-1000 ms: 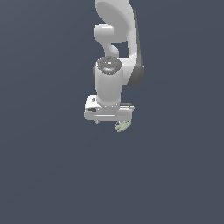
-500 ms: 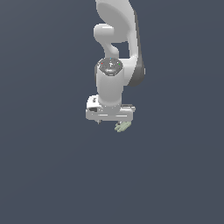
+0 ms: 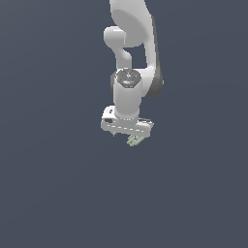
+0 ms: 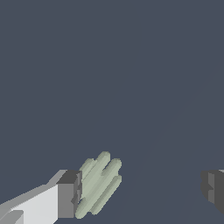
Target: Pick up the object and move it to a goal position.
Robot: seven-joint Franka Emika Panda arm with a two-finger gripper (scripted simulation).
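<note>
The object (image 4: 99,183) is a small pale grey-green item with several parallel lobes. In the wrist view it lies right against one dark finger pad (image 4: 68,194), while the other finger (image 4: 213,187) stands far off across a wide gap. My gripper (image 4: 140,190) is open and grips nothing. In the exterior view the white gripper (image 3: 127,134) points down, and the object (image 3: 135,141) peeks out below its end on the exterior view's right.
A plain dark grey-blue surface (image 3: 58,193) fills both views. The white arm (image 3: 133,29) rises behind the gripper to the top edge of the exterior view.
The gripper and wrist have shifted slightly toward the exterior view's right. The object stays at about the same spot.
</note>
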